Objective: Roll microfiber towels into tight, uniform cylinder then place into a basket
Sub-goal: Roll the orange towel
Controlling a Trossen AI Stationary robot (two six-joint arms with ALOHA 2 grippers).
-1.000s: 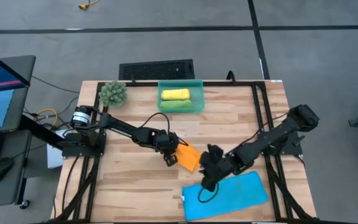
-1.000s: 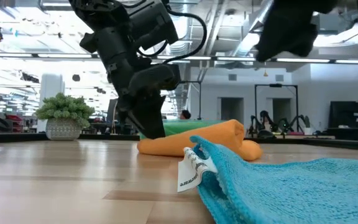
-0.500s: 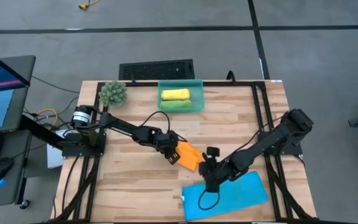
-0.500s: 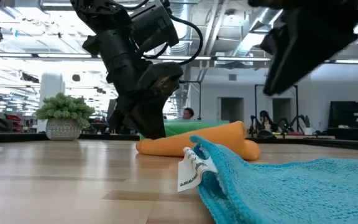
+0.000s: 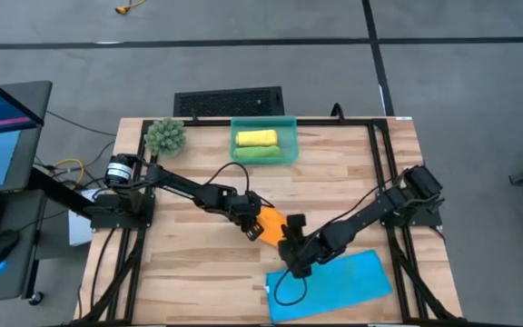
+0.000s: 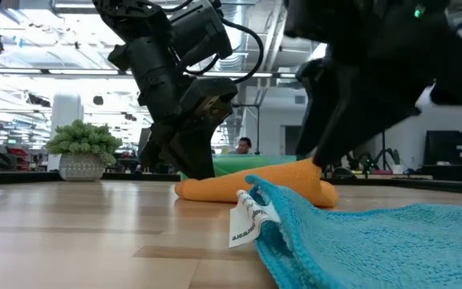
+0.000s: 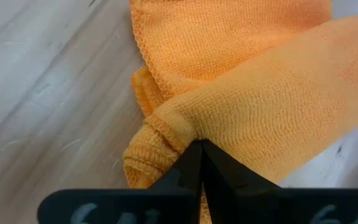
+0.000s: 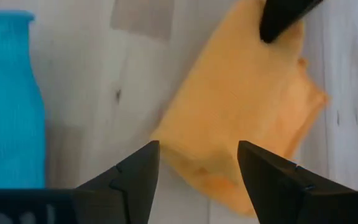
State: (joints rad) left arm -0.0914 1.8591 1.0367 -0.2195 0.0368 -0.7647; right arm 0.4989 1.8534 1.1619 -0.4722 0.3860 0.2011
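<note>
The orange towel [image 5: 274,226] lies partly rolled near the table's middle, and it also shows in the low view [image 6: 255,181]. My left gripper [image 5: 252,225] is shut on its left end. My right gripper [image 5: 290,242] is open just right of it, a finger on either side of the towel's right end [image 8: 219,180], not plainly touching. The bright blue towel [image 5: 331,283] lies flat at the near edge. The teal basket [image 5: 289,136] at the far edge holds a yellow roll [image 5: 254,137] and a green roll [image 5: 256,153]. My left gripper pinches a raised fold of the orange towel [image 7: 185,121] between its two shut fingers, at the towel's left end beside the hemmed edge. The fingers slant down from the table's left. The towel lies on the table with the fold drawn up at the fingers.
A spiky green plant ball [image 5: 164,136] stands at the far left corner. A black frame [image 5: 377,173] runs around the tabletop. The blue towel's white label [image 6: 245,221] sticks out toward the table's left.
My right gripper has come down near the blue towel's far left corner, beside the orange towel's right end. My left gripper has kept its hold on the orange towel, which has hardly shifted.
</note>
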